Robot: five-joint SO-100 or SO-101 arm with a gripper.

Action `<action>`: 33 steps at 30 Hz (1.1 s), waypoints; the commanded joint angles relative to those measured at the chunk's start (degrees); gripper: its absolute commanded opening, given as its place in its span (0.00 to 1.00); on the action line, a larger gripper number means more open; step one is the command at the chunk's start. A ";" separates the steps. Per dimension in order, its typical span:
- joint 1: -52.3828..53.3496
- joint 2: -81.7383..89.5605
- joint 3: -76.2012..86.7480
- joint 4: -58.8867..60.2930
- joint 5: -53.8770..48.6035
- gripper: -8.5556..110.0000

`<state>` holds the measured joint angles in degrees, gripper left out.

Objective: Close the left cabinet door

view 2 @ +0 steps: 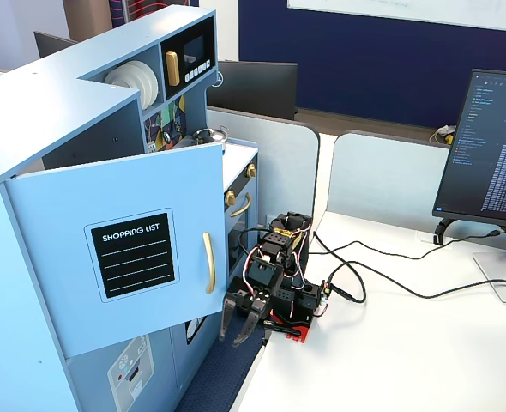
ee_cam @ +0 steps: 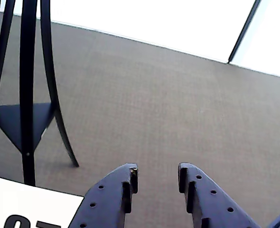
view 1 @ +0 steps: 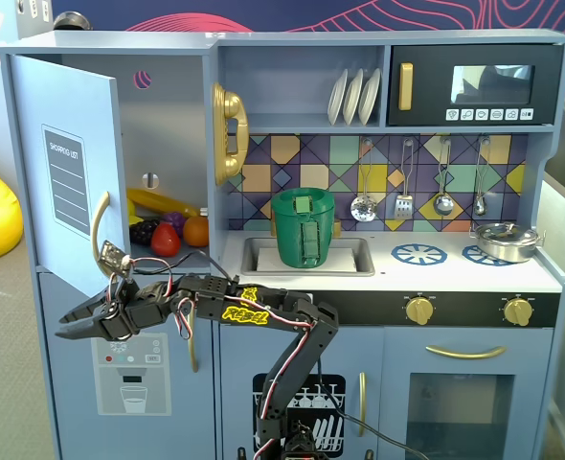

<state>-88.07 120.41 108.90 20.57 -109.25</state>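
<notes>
The left cabinet door (view 1: 72, 182) is light blue with a black "SHOPPING LIST" panel and a curved gold handle (view 1: 99, 228). It stands swung wide open in both fixed views (view 2: 124, 257). My gripper (view 1: 60, 327) is open and empty. It points left, just below the door's lower edge near the handle side. In a fixed view it hangs to the right of the door's free edge, lower than the handle (view 2: 207, 262), with the gripper (view 2: 238, 336) apart from the door. The wrist view shows my gripper (ee_cam: 158, 178) over grey carpet only; the door is out of that view.
Toy fruit (view 1: 168, 232) lies inside the open cabinet. The dispenser door (view 1: 134, 374) is below it. A green pot (view 1: 304, 227) stands in the sink. Black chair legs (ee_cam: 28, 80) and a white sheet (ee_cam: 31, 204) show in the wrist view. Cables (view 2: 382, 276) and a monitor (view 2: 493, 154) are on the desk.
</notes>
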 commanded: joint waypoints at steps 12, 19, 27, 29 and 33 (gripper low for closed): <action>28.39 9.23 7.29 -4.22 -3.60 0.07; 42.63 7.47 8.70 -11.78 -8.79 0.07; 43.15 9.40 9.32 -9.67 -9.40 0.07; 41.40 12.66 9.76 -2.90 -6.33 0.07; 40.25 20.83 15.82 11.69 -1.41 0.07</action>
<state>-46.41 133.42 121.99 22.59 -114.26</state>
